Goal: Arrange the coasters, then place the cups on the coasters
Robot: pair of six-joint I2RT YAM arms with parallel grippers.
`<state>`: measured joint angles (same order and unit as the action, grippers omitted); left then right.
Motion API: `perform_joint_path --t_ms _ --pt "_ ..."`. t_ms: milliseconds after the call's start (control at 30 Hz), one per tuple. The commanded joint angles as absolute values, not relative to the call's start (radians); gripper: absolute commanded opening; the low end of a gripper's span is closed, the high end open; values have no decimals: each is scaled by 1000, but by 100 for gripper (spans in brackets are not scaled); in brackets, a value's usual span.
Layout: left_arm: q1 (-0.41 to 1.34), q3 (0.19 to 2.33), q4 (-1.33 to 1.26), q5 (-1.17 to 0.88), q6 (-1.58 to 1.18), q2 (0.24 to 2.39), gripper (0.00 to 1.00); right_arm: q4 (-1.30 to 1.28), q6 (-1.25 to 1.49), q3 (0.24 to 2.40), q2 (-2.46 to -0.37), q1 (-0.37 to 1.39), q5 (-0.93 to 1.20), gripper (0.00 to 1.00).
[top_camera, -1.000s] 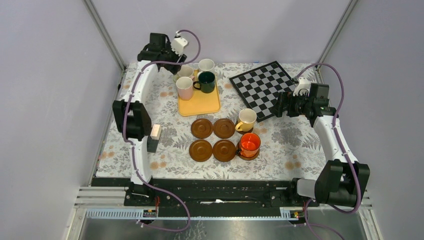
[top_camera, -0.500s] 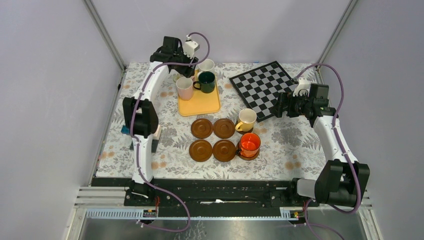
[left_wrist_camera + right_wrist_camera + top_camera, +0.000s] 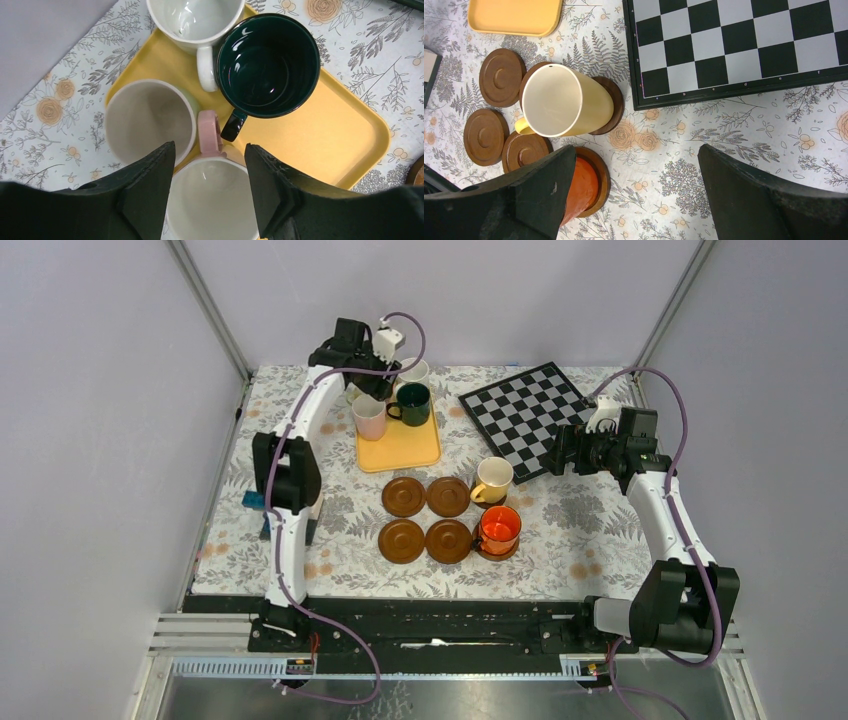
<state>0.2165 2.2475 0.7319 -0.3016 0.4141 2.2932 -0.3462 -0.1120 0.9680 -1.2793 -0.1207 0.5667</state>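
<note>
- The left gripper (image 3: 210,150) hangs over the far end of the tray (image 3: 340,135). Its black fingers (image 3: 145,195) are apart, with the pink cup (image 3: 210,205) below and between them. No grip on it shows.
- Other cups crowd that one. The pale green cup (image 3: 147,117) stands just behind and to its left. The dark green cup (image 3: 267,57) is behind and to its right, with its handle pointing toward the pink handle. The white cup (image 3: 192,17) is farthest back, its handle just beside the dark green rim.
- Four coasters (image 3: 404,496) lie in a square on the desk (image 3: 590,530), in front of the tray and close together.
- Two more coasters to their right are taken. The yellow cup (image 3: 559,102) sits on a darker one, and the orange cup (image 3: 499,528) sits on a reddish one in front of it.
- The right gripper (image 3: 636,160) has its fingers spread wide and holds nothing. It hovers by the chessboard's right edge, to the right of those two cups.
- The coasters are round brown wooden discs with raised rims and a turned ring in the middle.
- The cups are glossy and glazed, with pale insides, except the orange one, which is orange inside too, and the dark green one, which is dark inside too.
- The tray is a smooth yellow rectangle with rounded corners and a low lip.
- The chessboard is flat, with black and white squares in a dark frame.
- A floral-print cloth covers the desk.
</note>
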Motion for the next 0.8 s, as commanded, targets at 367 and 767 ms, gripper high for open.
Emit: perform_joint_path --t_ms 367,767 --pt "216 2241 721 -257 399 2278 65 -317 -122 972 -1266 -124 566 100" --pt "224 2243 776 -317 406 2296 63 -316 -123 970 -1261 -124 559 100"
